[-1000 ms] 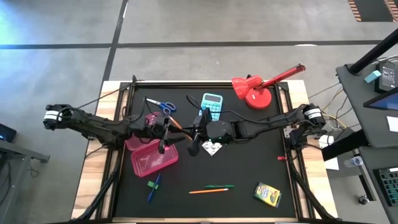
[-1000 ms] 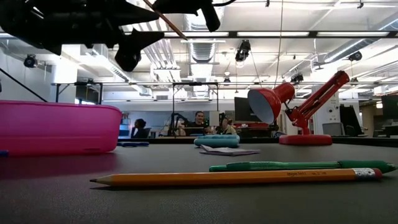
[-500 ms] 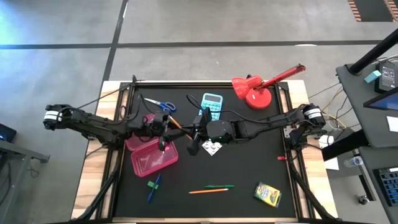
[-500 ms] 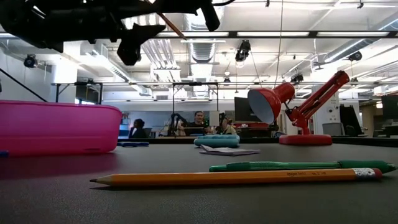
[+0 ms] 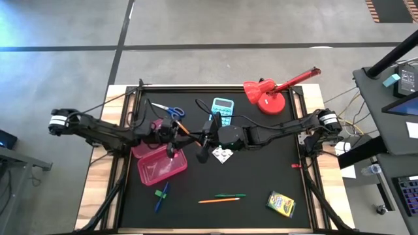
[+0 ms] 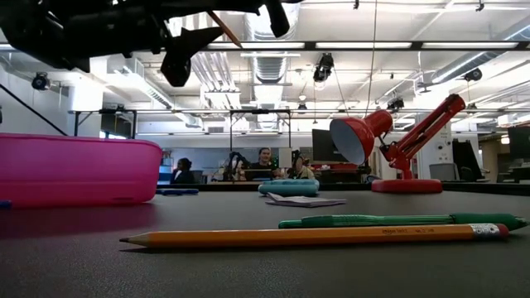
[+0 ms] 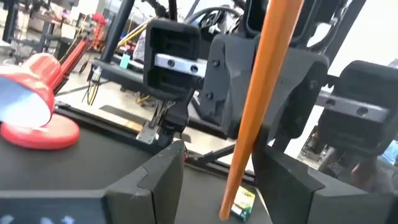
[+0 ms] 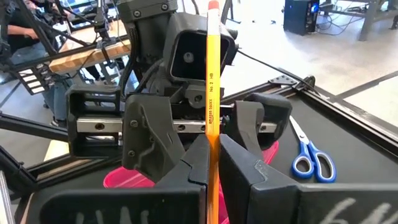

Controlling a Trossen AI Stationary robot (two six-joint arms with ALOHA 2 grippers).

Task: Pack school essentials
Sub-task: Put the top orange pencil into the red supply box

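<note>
An orange pencil (image 5: 185,129) hangs in the air above the far edge of the open pink box (image 5: 160,164). My right gripper (image 5: 204,137) is shut on it. My left gripper (image 5: 172,135) is open, one finger on either side of the pencil (image 7: 249,118) without touching it. Blue-handled scissors (image 5: 169,109) lie flat near the far left. The white patterned square (image 5: 222,155) lies below the right gripper. Blue and green markers (image 5: 160,194), a second orange pencil with a green pen (image 5: 222,197) and the crayon box (image 5: 281,203) lie near the front edge. My right gripper pinches the pencil's shaft (image 8: 213,155) between its two fingers, away from the eraser end (image 8: 213,7). The pencil runs along the fingers and sticks out past their tips toward the left gripper. It is lifted clear of the table.
The light-blue calculator (image 5: 223,111) and the red desk lamp (image 5: 266,95) stand at the far side. The pink box sits on the table's left half. Bare black mat (image 5: 261,170) lies on the right half. People sit in the room beyond the table.
My left gripper has risen a little and moved toward the table's right, so its open fingers now stand around the held pencil. The right gripper and the pencil have kept still.
</note>
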